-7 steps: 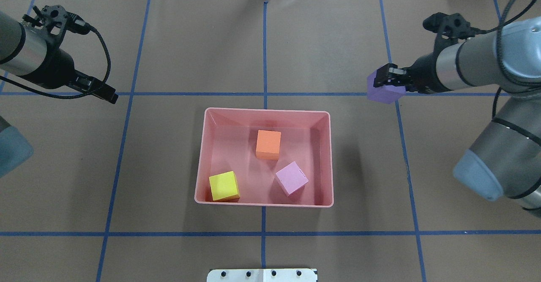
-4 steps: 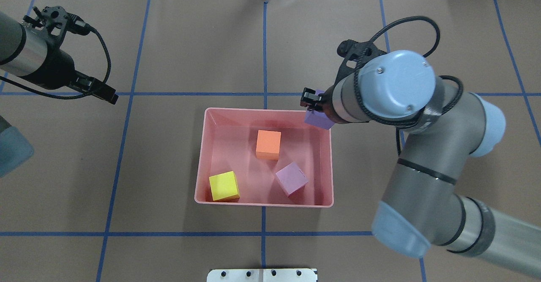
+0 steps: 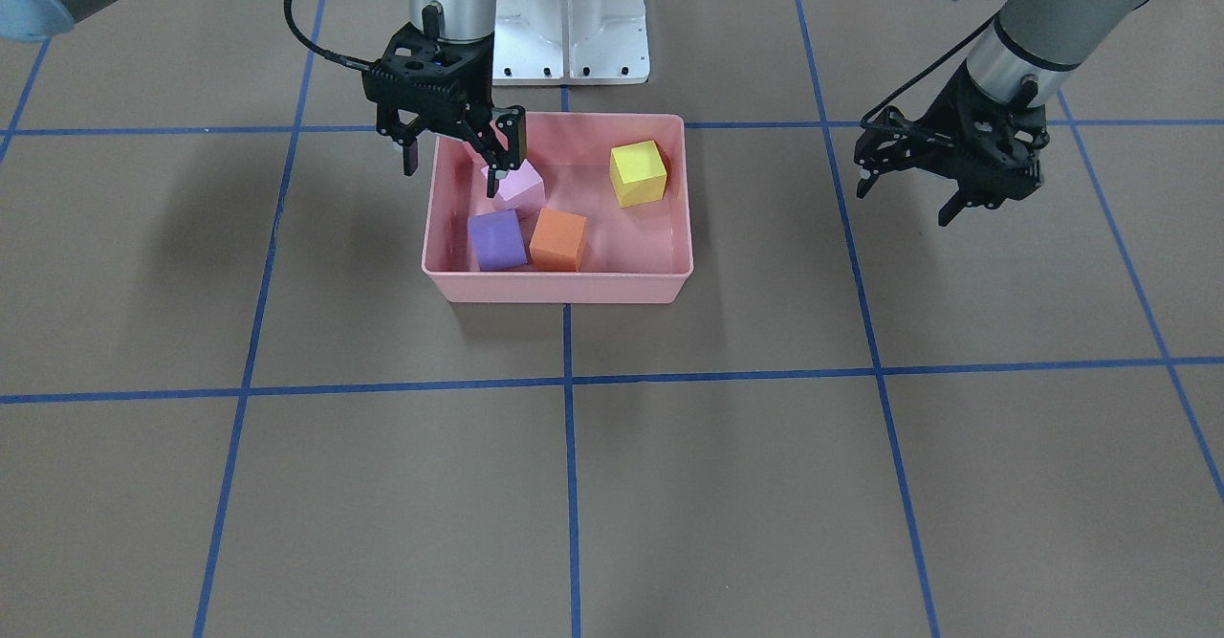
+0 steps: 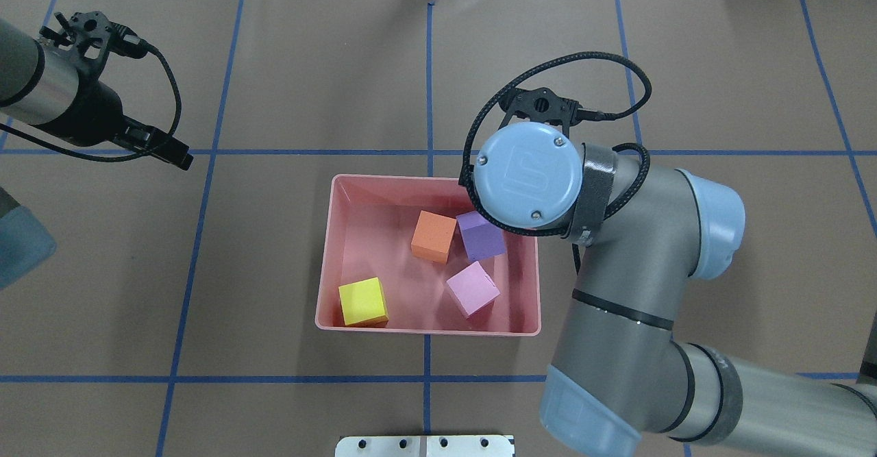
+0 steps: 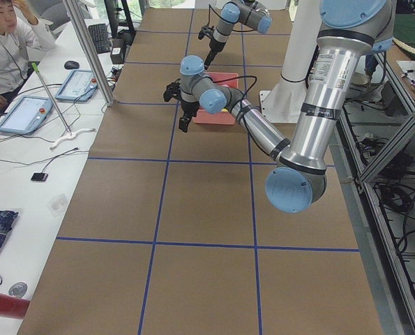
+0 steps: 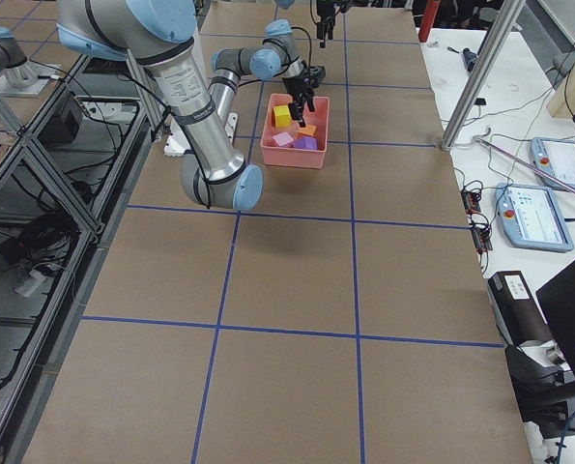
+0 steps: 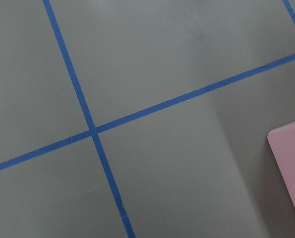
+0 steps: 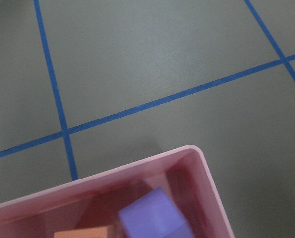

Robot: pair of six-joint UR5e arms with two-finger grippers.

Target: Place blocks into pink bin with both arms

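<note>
- Progress: all four blocks lie inside the pink bin (image 4: 328,251). None is visible on the table (image 4: 260,272). In my judgement, the placing is done and only withdrawal of the arms is left.
- Block positions: the yellow block (image 4: 363,301) sits in a near corner. The orange block (image 4: 434,236) and the violet block (image 4: 481,236) rest side by side and appear to touch. The pink-lilac block (image 4: 472,289) lies tilted, just beside them.
- Right gripper (image 3: 452,167): it hangs over the bin's end with its jaws spread wide, one finger outside the wall and one inside. It grips nothing.
- Left gripper (image 3: 904,203): it is well apart from the bin, above bare table, with its jaws parted and nothing between them.
- Materials: the blocks are matte, sharp-edged cubes of equal size, with no sheen. The bin is smooth, slightly glossy plastic, rectangular and shallow, with sloped walls and a rolled rim.
- Surface: the table is flat brown sheeting marked with a blue tape grid.
</note>
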